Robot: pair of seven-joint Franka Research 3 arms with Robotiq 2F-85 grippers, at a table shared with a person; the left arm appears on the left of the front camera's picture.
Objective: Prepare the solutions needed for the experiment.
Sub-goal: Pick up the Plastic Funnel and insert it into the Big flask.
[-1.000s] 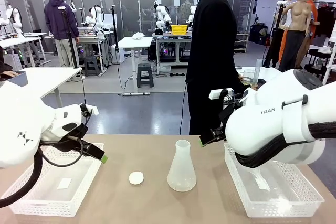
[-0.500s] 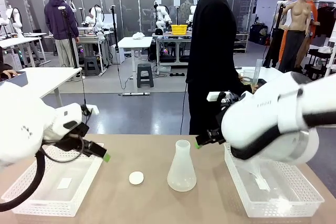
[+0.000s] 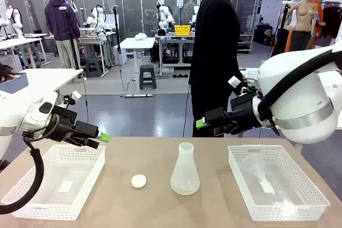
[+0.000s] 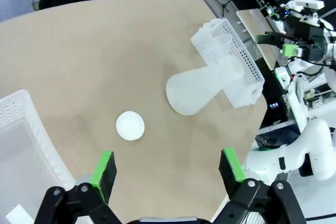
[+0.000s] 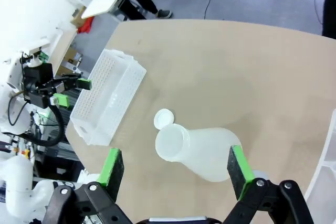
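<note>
Left basket [image 3: 37,212] sits by the table's [image 3: 133,209] left edge. The left gripper [image 3: 100,140] hangs over its far right corner, fingers spread wide and holding nothing. Going right there's open tabletop with a small white cap [image 3: 139,181]. Then the flask [image 3: 185,172] stands upright near the middle, well apart from both baskets; can't really tell any liquid inside. Right gripper [image 3: 204,125] floats above the far edge, a bit right of the flask, fingers wide and empty too. Right basket [image 3: 278,214] hugs the right edge.
</note>
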